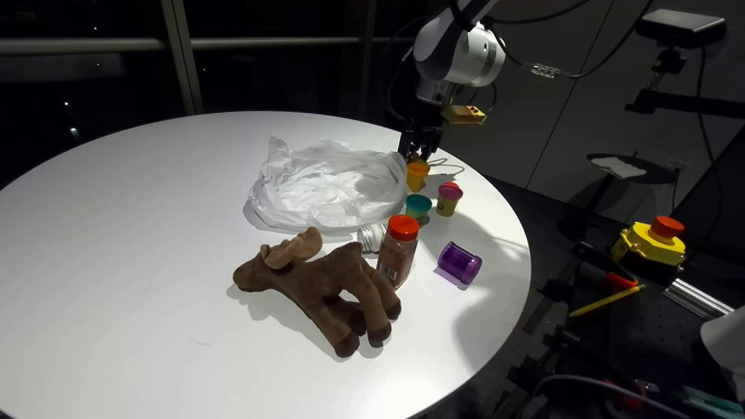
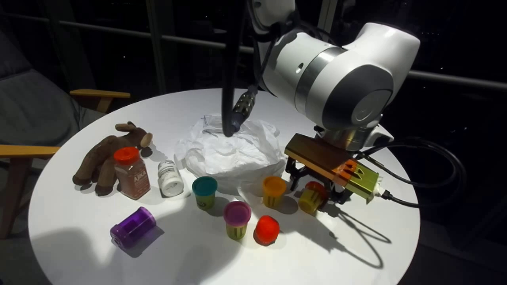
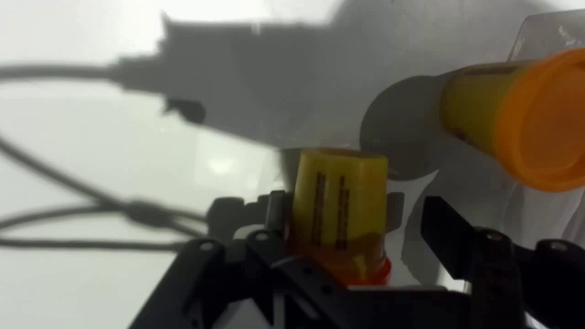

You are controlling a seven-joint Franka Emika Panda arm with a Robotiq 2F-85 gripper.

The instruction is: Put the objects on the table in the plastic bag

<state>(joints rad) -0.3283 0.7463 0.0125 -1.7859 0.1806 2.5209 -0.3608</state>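
Exterior view: moose (image 2: 102,153), jar (image 2: 134,179), bottle (image 2: 169,177), purple tube (image 2: 134,227), red ball (image 2: 267,229) and three upright cups (image 2: 236,219) are outside the bag (image 2: 227,157) on the counter (image 2: 309,261); packing seems hardly begun. My tool (image 3: 358,212) is spread, gripping nothing; the red-lidded cup (image 3: 340,196) lies sideways between the fingers (image 3: 445,240), close beside one, a gap before the other.

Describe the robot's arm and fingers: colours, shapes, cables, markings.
The arm is white and rounded, with a silver band and dark grey cap. A boxy gold-and-green housing bears an orange patch with dark markings. Black cables loop beside it; the fingers are black and angular.
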